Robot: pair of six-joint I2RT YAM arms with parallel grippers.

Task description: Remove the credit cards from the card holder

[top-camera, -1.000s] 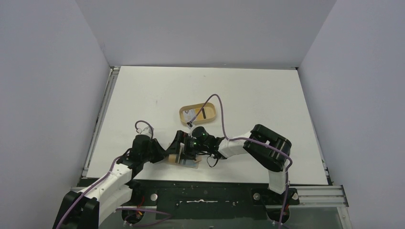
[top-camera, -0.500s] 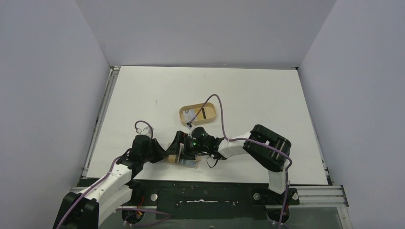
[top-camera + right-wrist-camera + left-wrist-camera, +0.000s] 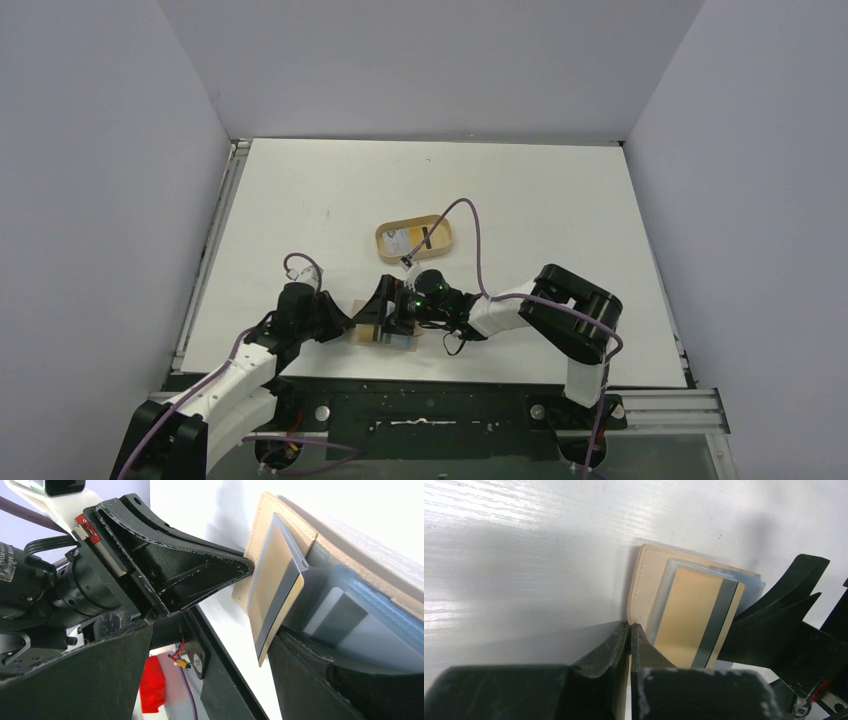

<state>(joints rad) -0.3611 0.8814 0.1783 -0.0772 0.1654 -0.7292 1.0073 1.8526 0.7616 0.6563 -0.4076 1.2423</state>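
Your left end effector [image 3: 629, 626] clamps the card holder [image 3: 646, 582] edge; right end effector [image 3: 215, 640], jaws spread, straddles the top credit card [image 3: 272, 590] protruding lengthwise toward it.

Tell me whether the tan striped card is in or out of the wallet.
Partly out: one end of the card overlaps the wallet, seemingly tucked in, while the other juts out of its clear pocket.

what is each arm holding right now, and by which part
Left jaws: shut on the small tan leather card holder, pinching its edge. Right jaws: open around a tan grey-striped plastic card sticking out, not gripping it yet.
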